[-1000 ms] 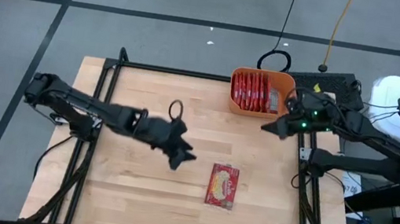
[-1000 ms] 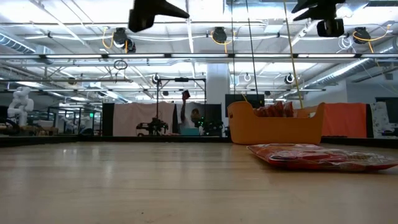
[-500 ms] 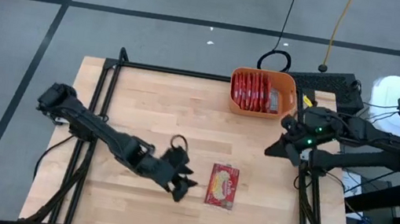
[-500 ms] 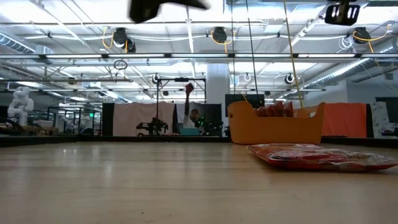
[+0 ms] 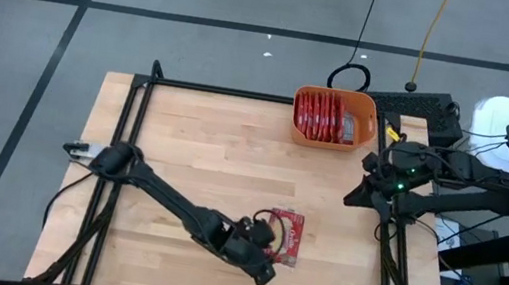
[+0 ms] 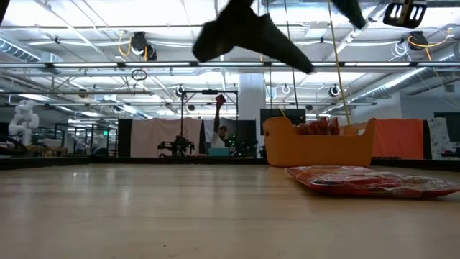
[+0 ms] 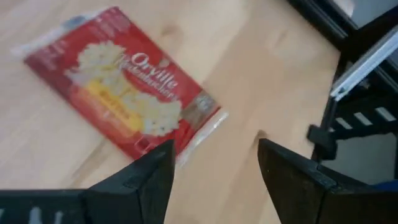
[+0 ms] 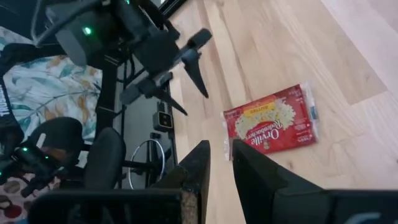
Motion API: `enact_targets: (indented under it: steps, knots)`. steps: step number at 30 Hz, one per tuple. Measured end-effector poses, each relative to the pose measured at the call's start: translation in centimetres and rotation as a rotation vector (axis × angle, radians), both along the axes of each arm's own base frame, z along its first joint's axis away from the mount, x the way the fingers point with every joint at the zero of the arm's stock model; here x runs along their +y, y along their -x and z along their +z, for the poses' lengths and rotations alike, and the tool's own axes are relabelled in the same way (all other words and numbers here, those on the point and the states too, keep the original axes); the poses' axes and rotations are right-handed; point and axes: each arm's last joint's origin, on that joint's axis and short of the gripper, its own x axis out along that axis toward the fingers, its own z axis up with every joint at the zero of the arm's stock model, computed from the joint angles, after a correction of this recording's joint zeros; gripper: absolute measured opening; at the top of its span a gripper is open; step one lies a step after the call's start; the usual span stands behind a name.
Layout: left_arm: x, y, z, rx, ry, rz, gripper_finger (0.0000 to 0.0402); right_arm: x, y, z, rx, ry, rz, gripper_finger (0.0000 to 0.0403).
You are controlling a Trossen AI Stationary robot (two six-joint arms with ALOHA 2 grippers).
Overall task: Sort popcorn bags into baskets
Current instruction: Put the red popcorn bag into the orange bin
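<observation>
One wooden table (image 5: 194,144) fills the middle of the high view, its butcher-block top framed by black rails. Near its far edge toward the right side stands the orange basket (image 5: 334,119), holding a row of red popcorn bags (image 5: 327,115) packed on edge; in the low view the same tub sits behind the loose packet with red bag tops showing above its rim.

Reaching low across the table from the left side, the left arm ends in the left gripper (image 5: 263,268), which hangs above the near part of the table, at the near left corner of the single loose popcorn bag (image 5: 287,235). That bag lies flat on the wood, well apart from the basket. In the left wrist view the two dark fingers (image 7: 144,181) stand wide apart with bare wood between them, and the packet lies just beyond the tips, its clear sealed edge closest to the gap; nothing is gripped, and the low view shows the gripper clear of the tabletop.

Just inside the table's right rail the right gripper (image 5: 353,195) waits, its fingers (image 8: 196,171) drawn nearly together with only a narrow slit between them and nothing held.
</observation>
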Motion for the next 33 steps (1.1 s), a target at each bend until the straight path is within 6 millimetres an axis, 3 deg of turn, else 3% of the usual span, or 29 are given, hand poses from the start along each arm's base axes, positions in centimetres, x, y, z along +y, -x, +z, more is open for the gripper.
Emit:
enact_targets:
  steps: [2, 5, 13, 33]
  knots:
    - [-0.5, -0.8, -0.9, -0.010, 0.024, 0.016, 0.0232, 0.0, 0.1, 0.0, -0.003, 0.003, 0.003, 0.0061]
    - [-0.7, -0.6, -2.9, 0.064, 0.018, 0.048, 0.0232, 0.0, 0.2, 0.0, -0.001, 0.003, 0.002, 0.0061]
    - [-0.4, -0.3, -5.6, 0.198, -0.026, 0.070, 0.0232, 0.0, 0.1, -0.1, 0.014, 0.004, 0.000, 0.0061]
    - [-0.5, -1.4, -9.1, 0.210, -0.046, 0.039, 0.0232, -0.1, -0.1, -0.2, 0.026, -0.003, -0.044, 0.0061]
